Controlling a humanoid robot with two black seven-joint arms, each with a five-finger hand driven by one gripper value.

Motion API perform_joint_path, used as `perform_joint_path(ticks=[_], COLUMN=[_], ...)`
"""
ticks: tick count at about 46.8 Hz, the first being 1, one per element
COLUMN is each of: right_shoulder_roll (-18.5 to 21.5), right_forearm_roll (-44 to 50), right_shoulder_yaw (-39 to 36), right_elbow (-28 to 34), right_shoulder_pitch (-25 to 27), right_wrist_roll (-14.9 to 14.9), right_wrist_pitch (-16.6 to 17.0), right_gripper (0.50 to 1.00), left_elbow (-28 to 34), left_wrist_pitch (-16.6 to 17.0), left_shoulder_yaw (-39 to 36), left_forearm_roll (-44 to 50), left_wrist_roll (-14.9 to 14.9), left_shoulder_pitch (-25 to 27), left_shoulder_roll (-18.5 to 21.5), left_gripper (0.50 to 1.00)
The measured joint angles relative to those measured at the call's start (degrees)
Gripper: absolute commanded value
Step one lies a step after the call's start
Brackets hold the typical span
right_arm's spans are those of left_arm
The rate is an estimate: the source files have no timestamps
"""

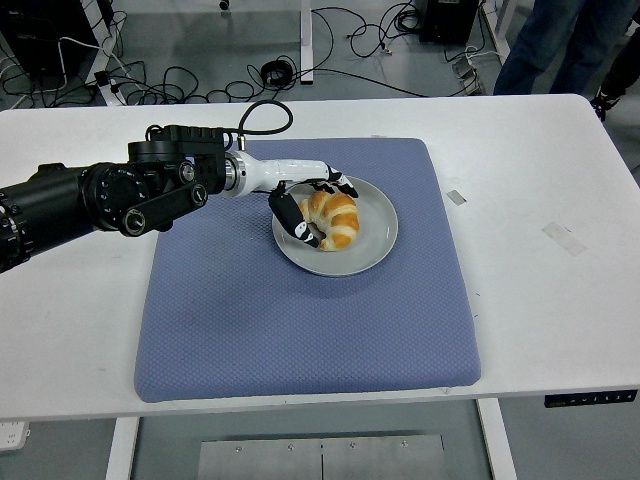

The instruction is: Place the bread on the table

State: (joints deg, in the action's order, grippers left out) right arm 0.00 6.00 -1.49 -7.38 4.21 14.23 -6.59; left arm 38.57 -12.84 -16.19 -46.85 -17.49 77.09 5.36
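A golden croissant, the bread (340, 216), lies on a round grey plate (377, 243) in the upper middle of a blue mat (300, 320). My left hand (327, 211) reaches in from the left and is closing around the croissant's left end. Its thumb presses the near-left side and its fingers (337, 185) curl over the far side. The bread still rests on the plate. My right arm is out of view.
The mat covers the middle of the white table (560, 300). Two small strips of tape (456, 197) (563, 236) lie on the table to the right. A person's legs (560, 40) stand beyond the far right corner. Cables trail on the floor behind.
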Motion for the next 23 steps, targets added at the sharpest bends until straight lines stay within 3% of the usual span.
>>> perform_joint_path(ticks=[2, 3, 7, 12, 15, 17, 20, 23], right_shoulder_roll=[0.0, 0.0, 0.0, 0.0, 0.0, 0.0, 0.0, 0.0], right_forearm_roll=[0.0, 0.0, 0.0, 0.0, 0.0, 0.0, 0.0, 0.0], right_shoulder_yaw=[0.0, 0.0, 0.0, 0.0, 0.0, 0.0, 0.0, 0.0], right_elbow=[0.0, 0.0, 0.0, 0.0, 0.0, 0.0, 0.0, 0.0], right_shoulder_pitch=[0.0, 0.0, 0.0, 0.0, 0.0, 0.0, 0.0, 0.0], right_wrist_roll=[0.0, 0.0, 0.0, 0.0, 0.0, 0.0, 0.0, 0.0], right_wrist_pitch=[0.0, 0.0, 0.0, 0.0, 0.0, 0.0, 0.0, 0.0], right_gripper=[1.000, 1.000, 1.000, 1.000, 1.000, 1.000, 1.000, 1.000], left_elbow=[-0.1, -0.1, -0.6, -1.1, -1.3, -1.7, -2.4, -3.1], left_wrist_pitch=[0.0, 0.0, 0.0, 0.0, -0.1, -0.1, -0.1, -0.1], left_shoulder_yaw=[-0.1, -0.1, -0.2, -0.1, -0.1, -0.1, -0.1, -0.1], left_forearm_roll=[0.0, 0.0, -0.2, -1.2, -1.4, -1.5, -1.5, -1.6], left_wrist_roll=[0.0, -0.1, -0.5, -0.7, -0.7, -0.8, -1.0, -1.2], left_shoulder_pitch=[0.0, 0.0, 0.0, 0.0, 0.0, -0.1, -0.2, -0.3], left_shoulder_roll=[0.0, 0.0, -0.1, -0.3, -0.5, -0.6, -0.8, -1.0], left_gripper=[0.716, 0.698, 0.689, 0.643, 0.572, 0.564, 0.500, 0.500])
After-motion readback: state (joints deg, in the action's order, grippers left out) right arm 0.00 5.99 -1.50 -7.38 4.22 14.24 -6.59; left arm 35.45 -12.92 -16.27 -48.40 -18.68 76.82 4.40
